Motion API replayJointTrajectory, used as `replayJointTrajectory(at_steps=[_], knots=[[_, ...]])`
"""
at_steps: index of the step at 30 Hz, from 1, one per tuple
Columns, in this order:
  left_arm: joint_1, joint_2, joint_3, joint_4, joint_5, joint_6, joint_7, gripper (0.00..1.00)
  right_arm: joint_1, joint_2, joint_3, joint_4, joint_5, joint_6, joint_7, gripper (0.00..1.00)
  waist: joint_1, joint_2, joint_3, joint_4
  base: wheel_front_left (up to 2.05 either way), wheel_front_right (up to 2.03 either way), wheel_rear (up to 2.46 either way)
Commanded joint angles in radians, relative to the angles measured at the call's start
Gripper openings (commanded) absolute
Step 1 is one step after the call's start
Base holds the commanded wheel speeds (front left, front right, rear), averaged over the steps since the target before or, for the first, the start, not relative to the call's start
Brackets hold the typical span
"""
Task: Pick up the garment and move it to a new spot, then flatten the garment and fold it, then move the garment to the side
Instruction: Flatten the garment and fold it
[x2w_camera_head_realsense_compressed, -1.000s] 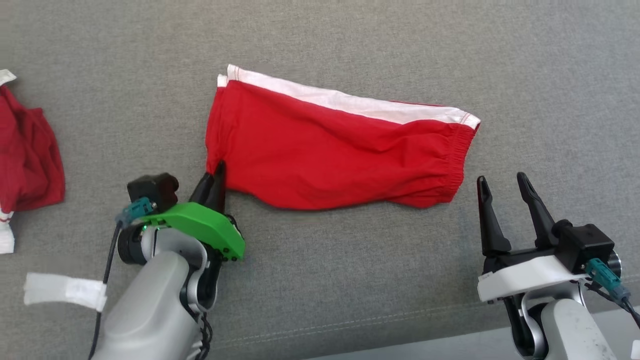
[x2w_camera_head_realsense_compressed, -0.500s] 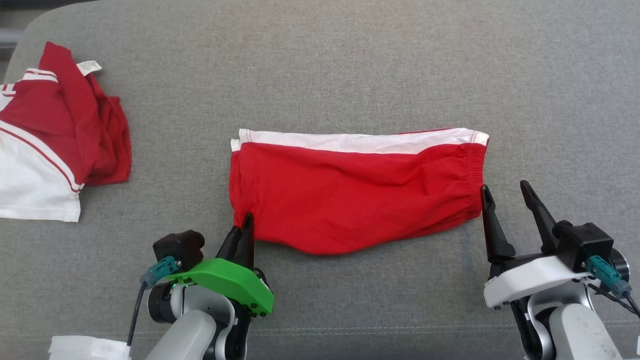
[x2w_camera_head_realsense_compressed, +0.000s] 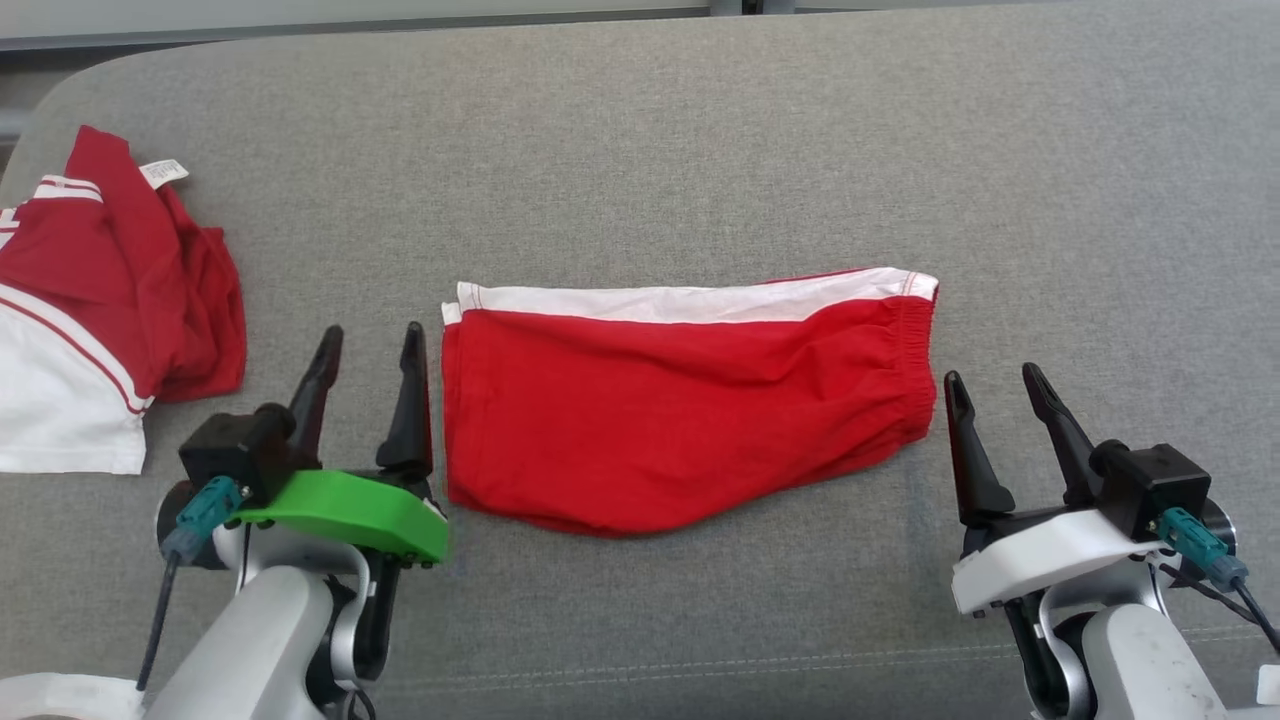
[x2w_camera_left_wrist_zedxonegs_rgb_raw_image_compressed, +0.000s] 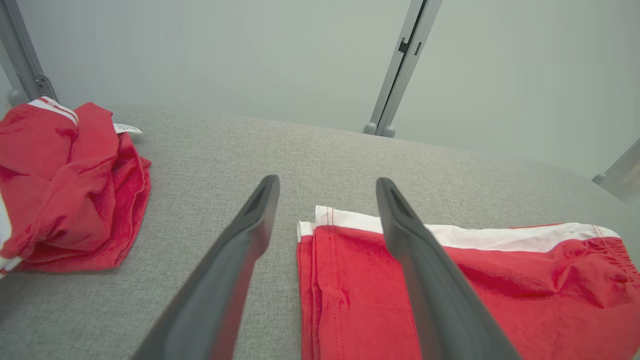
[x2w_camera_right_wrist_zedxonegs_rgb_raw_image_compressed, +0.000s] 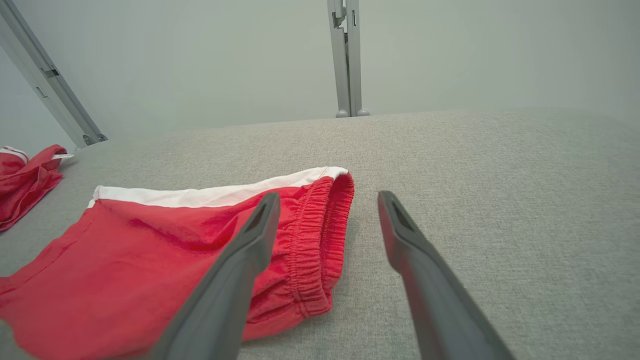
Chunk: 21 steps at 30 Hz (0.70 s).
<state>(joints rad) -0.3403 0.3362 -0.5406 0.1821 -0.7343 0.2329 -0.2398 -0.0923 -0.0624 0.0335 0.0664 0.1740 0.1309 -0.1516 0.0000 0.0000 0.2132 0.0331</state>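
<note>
The garment (x2w_camera_head_realsense_compressed: 680, 400) is a pair of red shorts with a white side stripe, folded and lying flat on the grey cushion, elastic waistband at its right end. My left gripper (x2w_camera_head_realsense_compressed: 372, 340) stands open just left of the garment's left hem, holding nothing. In the left wrist view the hem (x2w_camera_left_wrist_zedxonegs_rgb_raw_image_compressed: 320, 280) lies between and under my left gripper's (x2w_camera_left_wrist_zedxonegs_rgb_raw_image_compressed: 327, 184) fingers. My right gripper (x2w_camera_head_realsense_compressed: 990, 380) is open just right of the waistband, apart from it. The right wrist view shows the waistband (x2w_camera_right_wrist_zedxonegs_rgb_raw_image_compressed: 320, 240) beside my right gripper's (x2w_camera_right_wrist_zedxonegs_rgb_raw_image_compressed: 327, 199) left finger.
A second red and white garment (x2w_camera_head_realsense_compressed: 90, 320) lies crumpled at the cushion's left edge. The grey cushion (x2w_camera_head_realsense_compressed: 700, 150) stretches bare behind and to the right. Metal posts (x2w_camera_left_wrist_zedxonegs_rgb_raw_image_compressed: 400, 65) and a pale wall stand beyond its far edge.
My left gripper let go of the garment's lower left corner, opened and moved left. The head camera shifted, so the whole picture moved. The right gripper stayed open.
</note>
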Motion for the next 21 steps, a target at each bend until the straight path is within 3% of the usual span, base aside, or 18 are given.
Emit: replayJointTrajectory(at_steps=[1,8,16,21], knots=[[-0.013,0.013,0.013,-0.002,0.016,-0.005,-0.010,1.00,-0.015,-0.001,0.004,0.008,0.007,0.000,-0.007,1.00,0.0000,0.0000,-0.008,-0.014,0.00,0.00,0.00],[0.037,0.046,0.102,0.022,0.072,-0.016,-0.026,1.00,-0.037,-0.004,0.027,0.075,0.025,0.000,-0.029,1.00,0.0000,0.0000,-0.051,-0.040,0.00,0.00,0.00],[0.183,-0.002,0.251,-0.041,0.171,-0.055,-0.025,1.00,-0.007,-0.009,0.024,0.111,0.032,0.000,-0.038,1.00,0.0000,0.0000,-0.113,-0.030,0.00,0.00,0.00],[0.271,-0.032,0.293,-0.058,0.239,-0.081,-0.025,1.00,0.027,-0.012,0.020,0.122,0.040,0.000,-0.027,1.00,0.0000,0.0000,-0.158,-0.021,0.00,0.00,0.00]])
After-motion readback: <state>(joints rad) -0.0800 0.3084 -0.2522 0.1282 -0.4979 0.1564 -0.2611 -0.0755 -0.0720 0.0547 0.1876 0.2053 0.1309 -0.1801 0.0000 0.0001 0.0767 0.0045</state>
